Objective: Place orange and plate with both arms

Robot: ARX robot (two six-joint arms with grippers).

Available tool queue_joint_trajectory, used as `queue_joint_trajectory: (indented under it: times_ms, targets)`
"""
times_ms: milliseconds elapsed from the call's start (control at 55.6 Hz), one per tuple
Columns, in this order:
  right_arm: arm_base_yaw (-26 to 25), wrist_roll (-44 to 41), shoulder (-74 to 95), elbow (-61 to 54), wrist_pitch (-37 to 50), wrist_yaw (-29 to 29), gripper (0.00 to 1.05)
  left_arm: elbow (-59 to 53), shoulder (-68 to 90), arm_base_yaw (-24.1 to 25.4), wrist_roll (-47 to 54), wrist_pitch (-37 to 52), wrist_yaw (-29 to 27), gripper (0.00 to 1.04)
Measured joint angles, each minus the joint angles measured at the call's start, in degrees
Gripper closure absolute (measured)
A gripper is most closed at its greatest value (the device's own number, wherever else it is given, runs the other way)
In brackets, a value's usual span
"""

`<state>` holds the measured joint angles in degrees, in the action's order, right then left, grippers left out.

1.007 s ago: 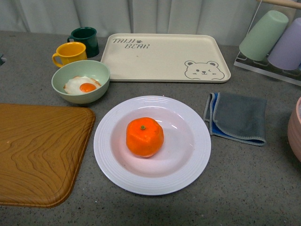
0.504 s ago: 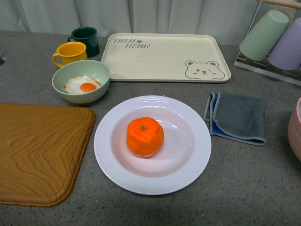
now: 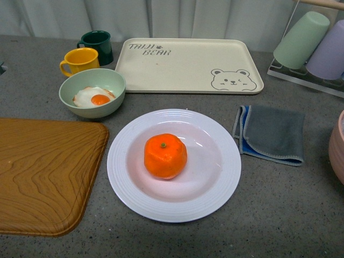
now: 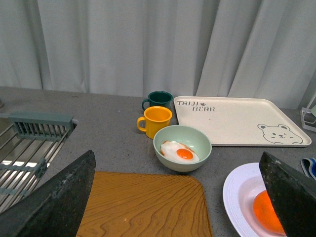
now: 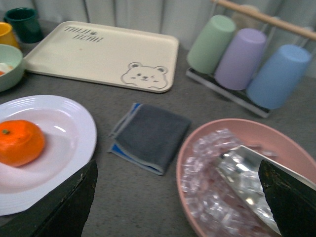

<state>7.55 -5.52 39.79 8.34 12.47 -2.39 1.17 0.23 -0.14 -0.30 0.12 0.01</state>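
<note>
While left pincer and right pincer gape, orange sits on plate on grey counter, curtains seemingly behind.

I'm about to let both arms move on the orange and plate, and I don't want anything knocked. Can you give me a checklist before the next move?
1. Plate flat on the counter, rim apart from neighbours: ok, though the wooden tray is close.
2. Orange resting mid-plate: ok.
3. Left gripper open and empty: ok.
4. Right gripper open and empty: ok.
5. Right gripper clear of the pink bowl of ice: cannot tell; one finger overlaps it in the right wrist view.
</note>
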Motion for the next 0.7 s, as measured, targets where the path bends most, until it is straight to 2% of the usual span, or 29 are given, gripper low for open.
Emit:
queue_joint_trajectory:
  times_ms: [180, 324, 486, 702]
  targets:
    - [4.74, 8.81, 27.32, 8.22, 8.04, -6.05, 0.09, 0.00, 0.00, 0.00, 0.00, 0.00, 0.00, 0.07]
    - [8.13, 15.69, 43.43, 15.98, 5.44, -10.16, 0.09, 0.00, 0.00, 0.00, 0.00, 0.00, 0.00, 0.07]
    - [8.57, 21.57, 54.25, 22.16, 1.88, -13.97, 0.09, 0.00, 0.00, 0.00, 0.00, 0.00, 0.00, 0.07]
    - [6.82, 27.63, 62.88, 24.50, 4.35, -19.98, 0.09, 0.00, 0.00, 0.00, 0.00, 0.00, 0.00, 0.07]
